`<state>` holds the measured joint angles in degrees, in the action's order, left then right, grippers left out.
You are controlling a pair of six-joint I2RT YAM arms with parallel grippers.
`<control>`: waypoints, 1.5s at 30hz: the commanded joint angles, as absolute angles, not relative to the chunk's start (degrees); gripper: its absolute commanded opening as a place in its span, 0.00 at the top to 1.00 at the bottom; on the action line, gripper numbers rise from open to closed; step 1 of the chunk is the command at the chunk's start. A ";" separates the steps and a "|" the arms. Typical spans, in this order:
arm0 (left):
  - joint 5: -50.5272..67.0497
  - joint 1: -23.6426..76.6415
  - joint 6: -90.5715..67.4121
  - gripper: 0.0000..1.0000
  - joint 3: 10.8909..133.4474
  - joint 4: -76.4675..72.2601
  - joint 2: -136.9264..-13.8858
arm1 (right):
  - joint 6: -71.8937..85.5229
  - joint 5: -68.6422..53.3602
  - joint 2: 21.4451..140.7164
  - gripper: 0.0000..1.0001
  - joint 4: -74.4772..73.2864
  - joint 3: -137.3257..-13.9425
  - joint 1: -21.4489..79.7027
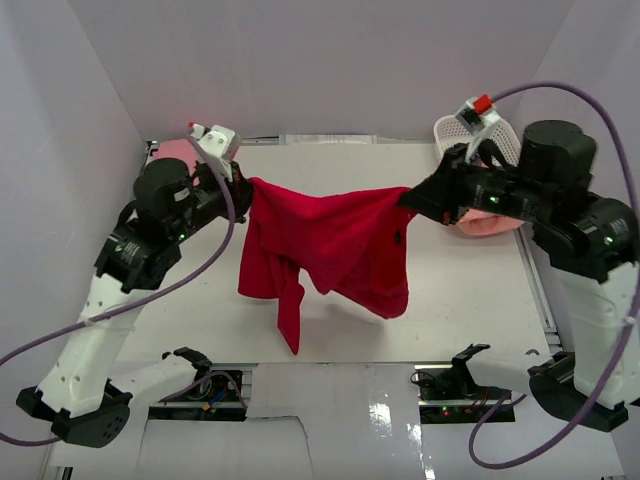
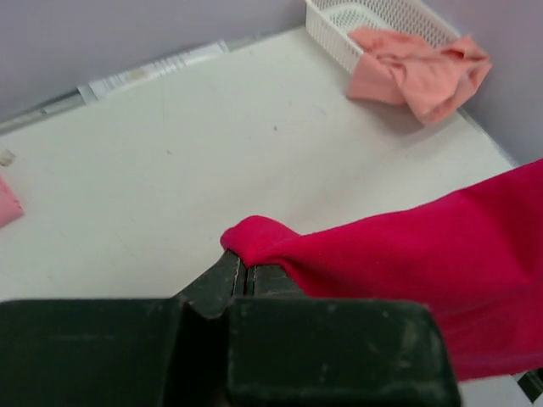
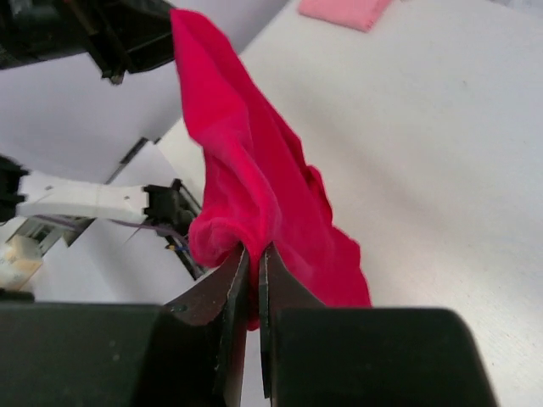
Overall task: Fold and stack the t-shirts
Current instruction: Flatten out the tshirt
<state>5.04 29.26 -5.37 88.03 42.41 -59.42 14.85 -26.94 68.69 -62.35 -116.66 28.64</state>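
Note:
The bright red t-shirt [image 1: 335, 250] hangs in the air above the table, stretched between both grippers. My left gripper [image 1: 243, 185] is shut on its left top corner [image 2: 254, 237]. My right gripper [image 1: 408, 200] is shut on its right top corner [image 3: 229, 233]. The shirt's lower part droops toward the table. The salmon-peach t-shirt [image 2: 420, 68] lies crumpled, half over the rim of the white basket [image 2: 373, 17], and shows partly behind my right arm [image 1: 487, 226]. The light pink t-shirt [image 1: 172, 150] lies folded at the far left, also in the right wrist view [image 3: 344, 10].
The white lattice basket [image 1: 455, 130] stands at the far right corner. Purple cables loop beside both arms. White walls enclose the table on three sides. Two black mounts [image 1: 450, 380] sit at the near edge.

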 commanded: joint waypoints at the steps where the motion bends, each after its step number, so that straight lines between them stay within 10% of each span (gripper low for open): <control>1: 9.40 29.18 -4.74 1.00 78.25 29.42 -62.66 | 14.94 -18.67 76.01 0.92 -57.67 -109.44 28.65; 19: 12.31 29.27 -11.87 1.00 78.13 3.25 -105.80 | 13.62 -0.18 118.11 0.92 -42.28 -110.12 13.19; 22: 10.37 29.35 -11.43 1.00 81.72 3.78 -108.54 | 12.58 3.25 116.30 0.76 -39.65 -109.34 12.92; 24: 9.93 29.27 -10.99 1.00 83.23 4.13 -110.03 | 11.95 3.68 112.96 0.44 -37.89 -103.75 14.14; 35: 9.67 29.27 -9.14 1.00 87.89 5.71 -112.68 | 15.46 -12.19 82.72 0.34 -28.23 -70.33 19.77; 42: 9.76 29.27 -9.40 0.31 90.78 8.87 -114.43 | 9.87 -12.22 75.14 0.37 -20.74 -58.28 27.77; 45: 8.00 29.18 -11.33 0.22 91.49 10.81 -113.65 | 7.13 -12.04 77.07 0.43 -21.79 -58.27 29.09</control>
<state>9.43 29.26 -9.93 89.21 8.14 -114.63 11.31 -12.25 76.79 -25.54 -57.95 28.56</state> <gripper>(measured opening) 0.765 0.584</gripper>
